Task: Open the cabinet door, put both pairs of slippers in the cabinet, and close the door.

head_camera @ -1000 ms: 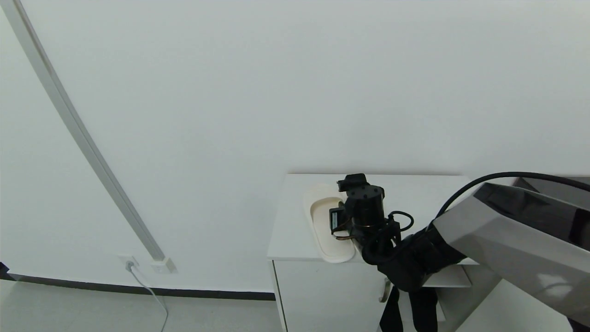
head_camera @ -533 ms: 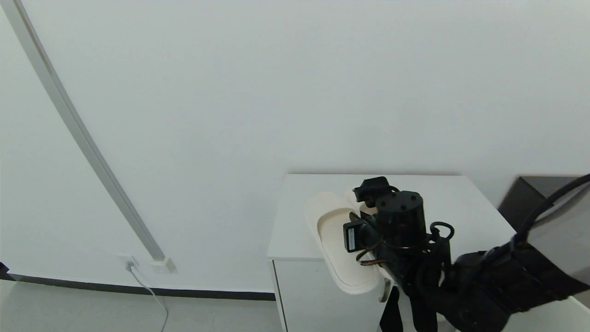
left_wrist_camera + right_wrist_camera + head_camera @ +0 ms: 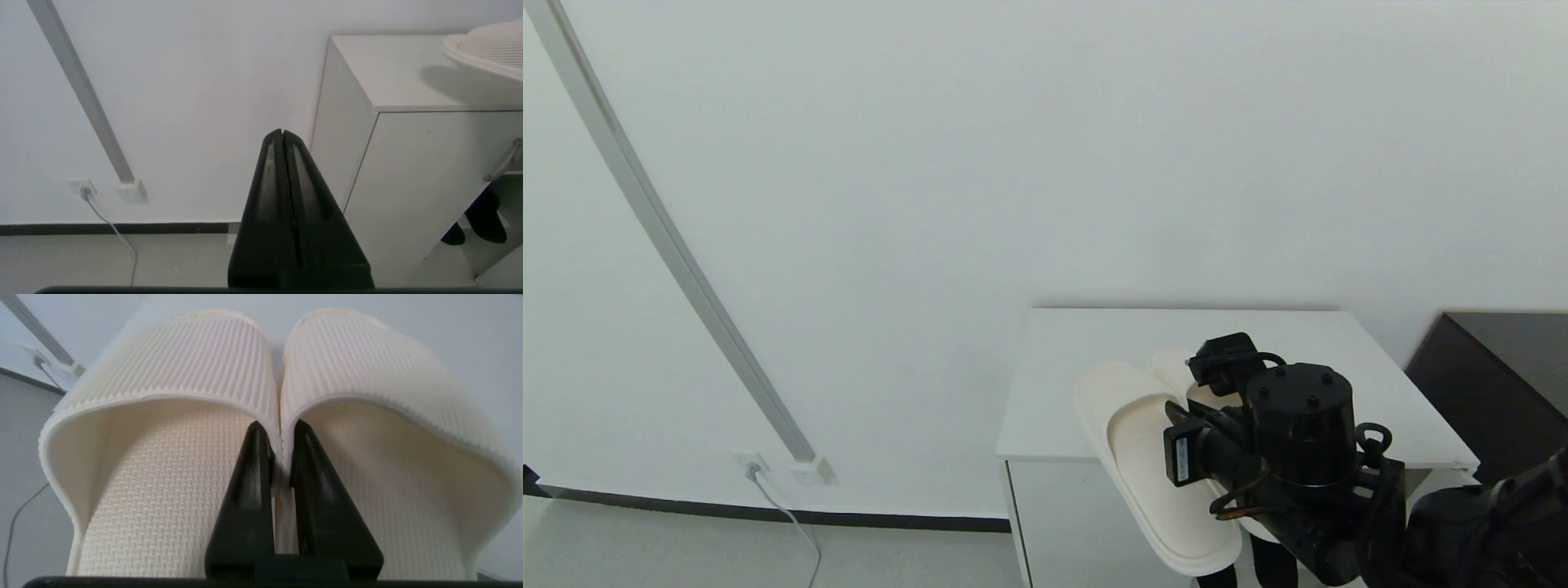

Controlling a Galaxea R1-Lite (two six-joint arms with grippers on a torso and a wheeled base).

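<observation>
Right gripper [image 3: 280, 453] is clamped on the inner walls of both cream slippers [image 3: 1152, 465], holding the pair over the cabinet [image 3: 1054, 384] top's front edge. The long axis runs front to back, with toes toward the cabinet's back and heels overhanging its front. Left gripper [image 3: 282, 143] is pinched together, empty, off the cabinet's left side.

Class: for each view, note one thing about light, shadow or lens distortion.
Head view: the wall strip bows into a curve, a wide-lens effect. Left wrist view: the slippers throw a soft shadow on the cabinet top. Right wrist view: even light on the slippers' ribbed straps, mild shade beneath them around the right gripper.
</observation>
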